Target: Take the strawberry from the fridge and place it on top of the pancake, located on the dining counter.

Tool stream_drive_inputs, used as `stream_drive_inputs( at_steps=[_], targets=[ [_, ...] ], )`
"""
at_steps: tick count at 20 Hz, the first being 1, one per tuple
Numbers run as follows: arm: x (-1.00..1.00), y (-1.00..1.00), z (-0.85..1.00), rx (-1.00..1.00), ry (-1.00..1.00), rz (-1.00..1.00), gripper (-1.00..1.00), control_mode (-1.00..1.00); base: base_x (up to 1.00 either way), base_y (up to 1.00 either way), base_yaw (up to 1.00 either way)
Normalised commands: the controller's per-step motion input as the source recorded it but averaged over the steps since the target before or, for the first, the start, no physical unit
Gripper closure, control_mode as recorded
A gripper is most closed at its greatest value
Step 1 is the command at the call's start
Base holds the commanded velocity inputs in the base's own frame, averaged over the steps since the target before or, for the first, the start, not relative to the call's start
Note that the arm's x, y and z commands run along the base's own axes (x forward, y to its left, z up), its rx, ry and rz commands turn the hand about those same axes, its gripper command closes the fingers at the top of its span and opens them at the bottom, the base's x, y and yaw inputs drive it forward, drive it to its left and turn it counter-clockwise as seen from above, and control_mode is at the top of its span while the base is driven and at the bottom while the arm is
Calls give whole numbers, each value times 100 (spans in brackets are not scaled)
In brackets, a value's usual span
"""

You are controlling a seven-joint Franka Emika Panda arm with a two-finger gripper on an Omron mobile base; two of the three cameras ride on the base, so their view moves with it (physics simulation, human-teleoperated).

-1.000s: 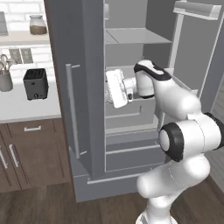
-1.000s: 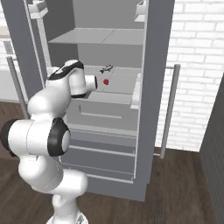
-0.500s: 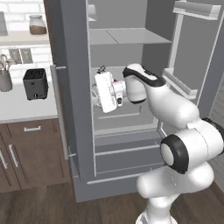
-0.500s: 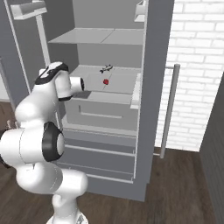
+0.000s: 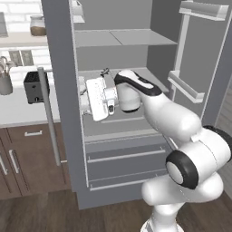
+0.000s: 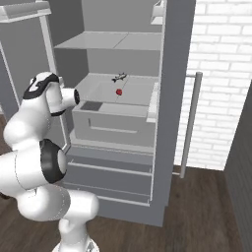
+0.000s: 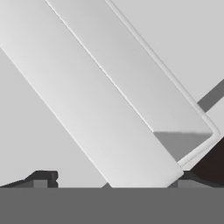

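1. The fridge (image 6: 167, 98) is a tall matte grey box with both upper doors swung open; its inside is smooth pale grey, with flat shelves and two plain drawer fronts at the bottom.
2. The strawberry (image 6: 118, 91) is a tiny red dot lying on the middle shelf, about halfway back, just in front of a small dark spiky thing (image 6: 118, 77) whose kind I cannot make out.
3. A shallow, square-edged bin (image 6: 110, 115) sits below and in front of that shelf, with a slim recessed grip along its front.
4. The gripper (image 5: 83, 97) is held at the left edge of the fridge opening, level with the middle shelf; the blocky white hand behind it points leftwards towards the door side, away from the berry.
5. In the hand view, two dark finger tips (image 7: 43, 178) rise at the bottom with a wide gap between them, so the pincer stands spread apart and holds nothing.
6. The same view looks closely at a pale, smooth, rounded-cornered door shelf (image 7: 144, 113) running diagonally.
7. A long round silver bar handle (image 5: 50, 118) runs down the left door's edge.
8. To the left is a white counter (image 5: 18, 111) on brown wooden cabinets, bearing a boxy black toaster (image 5: 34, 86).
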Motion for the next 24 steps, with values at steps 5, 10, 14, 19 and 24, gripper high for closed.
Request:
stream_drive_inputs(
  at_steps=[5,10,14,19,24],
  targets=[
    [-25,12,0,-1,0,-4,-100,-100,0,0,0],
    [-12,-30,13,-5,0,-12,-100,-100,0,0,0],
    [0,-74,16,-11,0,-9,-100,-100,0,0,0],
    [6,-90,0,-34,-3,-1,-100,-100,0,0,0],
    [7,-99,-23,-63,-10,14,-100,-100,0,0,0]
  ],
)
